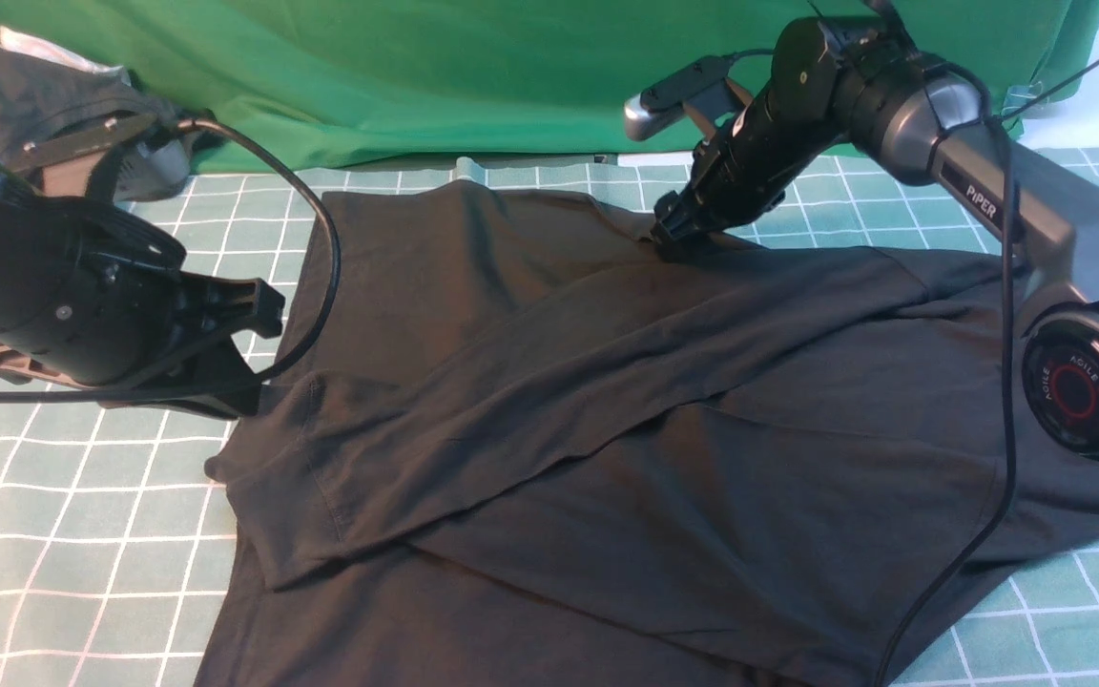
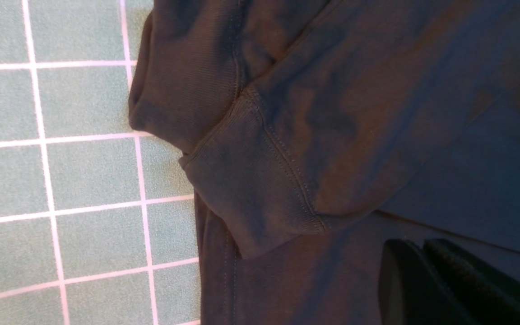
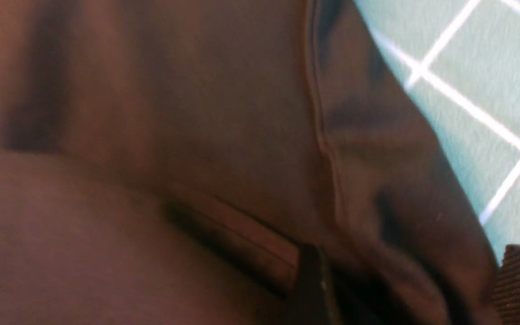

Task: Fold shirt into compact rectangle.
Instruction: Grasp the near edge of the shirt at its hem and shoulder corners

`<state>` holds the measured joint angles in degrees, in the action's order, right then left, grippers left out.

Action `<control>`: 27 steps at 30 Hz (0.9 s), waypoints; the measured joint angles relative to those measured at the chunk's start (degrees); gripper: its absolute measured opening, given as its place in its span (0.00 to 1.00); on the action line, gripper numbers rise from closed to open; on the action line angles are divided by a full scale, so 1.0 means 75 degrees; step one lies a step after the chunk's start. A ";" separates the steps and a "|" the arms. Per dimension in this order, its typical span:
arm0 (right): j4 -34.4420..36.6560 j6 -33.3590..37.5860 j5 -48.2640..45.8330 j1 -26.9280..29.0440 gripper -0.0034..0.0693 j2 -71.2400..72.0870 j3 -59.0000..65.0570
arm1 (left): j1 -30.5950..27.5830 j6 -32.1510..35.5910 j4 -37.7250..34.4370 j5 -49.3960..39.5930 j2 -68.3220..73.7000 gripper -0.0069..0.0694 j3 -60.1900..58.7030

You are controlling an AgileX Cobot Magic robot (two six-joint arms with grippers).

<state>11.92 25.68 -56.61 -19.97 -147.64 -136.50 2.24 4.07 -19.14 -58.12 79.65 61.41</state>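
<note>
The right gripper (image 1: 678, 240) has its jaws open and closing on the shirt (image 1: 607, 382) near the bench's far edge; the left gripper (image 1: 225, 358) has its jaws together, empty.

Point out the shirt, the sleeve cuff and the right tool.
shirt (image 1: 702, 458): front view, flat body panel.
sleeve cuff (image 2: 246, 198): left wrist view, ribbed band.
right tool (image 1: 678, 239): front view, tip on the fabric.

A teal mat with a white grid (image 1: 82, 534) covers the table, bright green cloth (image 1: 473, 67) draped behind.
</note>
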 joint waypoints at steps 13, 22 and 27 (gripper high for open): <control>-0.0467 -0.0390 0.0491 -0.0008 0.11 -0.0083 -0.0006 | 0.0000 0.0000 0.0040 0.0083 0.0000 0.10 0.0000; -0.0484 -0.0962 0.1094 0.0292 0.11 -0.0083 -0.0006 | 0.0000 0.0000 0.0064 0.0034 0.0000 0.10 0.0000; -0.0477 -0.1245 0.1334 0.0487 0.14 -0.0083 -0.0006 | 0.0000 0.0000 0.0064 -0.0004 0.0000 0.10 0.0000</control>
<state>8.34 16.35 -46.60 -16.32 -148.27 -136.55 2.24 4.07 -18.66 -58.15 79.65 61.41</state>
